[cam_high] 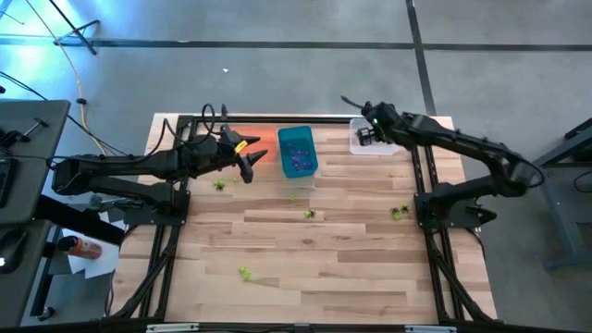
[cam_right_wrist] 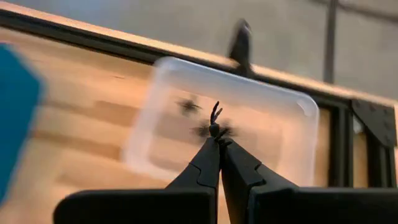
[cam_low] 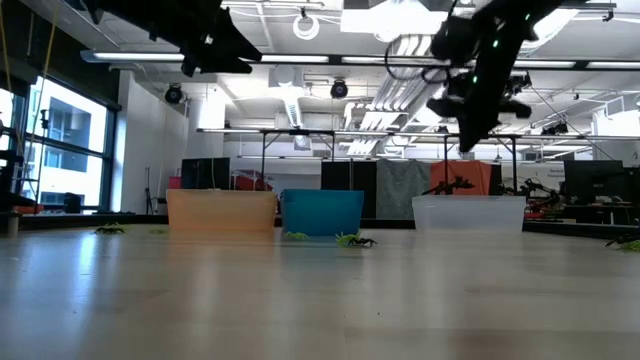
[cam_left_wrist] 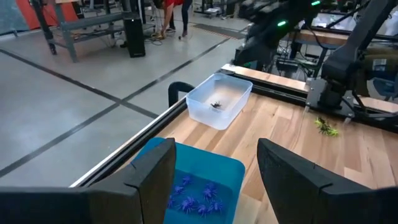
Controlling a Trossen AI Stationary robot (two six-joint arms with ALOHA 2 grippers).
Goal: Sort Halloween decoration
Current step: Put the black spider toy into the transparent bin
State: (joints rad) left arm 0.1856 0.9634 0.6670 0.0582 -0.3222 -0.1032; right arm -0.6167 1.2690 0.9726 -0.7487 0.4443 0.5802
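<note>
The right gripper (cam_right_wrist: pixel 217 142), pinched shut on a tiny black spider (cam_right_wrist: pixel 215 127) over the clear bin (cam_right_wrist: pixel 292 112) at the far right, shows these toys look light and bendy, best nipped by the body, while the left gripper (cam_left_wrist: pixel 214 180) waits half open and empty.

Two dark arms, black tapered fingers (cam_right_wrist: pixel 233 171), green light.

Wooden table (cam_high: pixel 324 268): three bins (cam_high: pixel 297 151), scattered spiders (cam_high: pixel 244 273)
</note>
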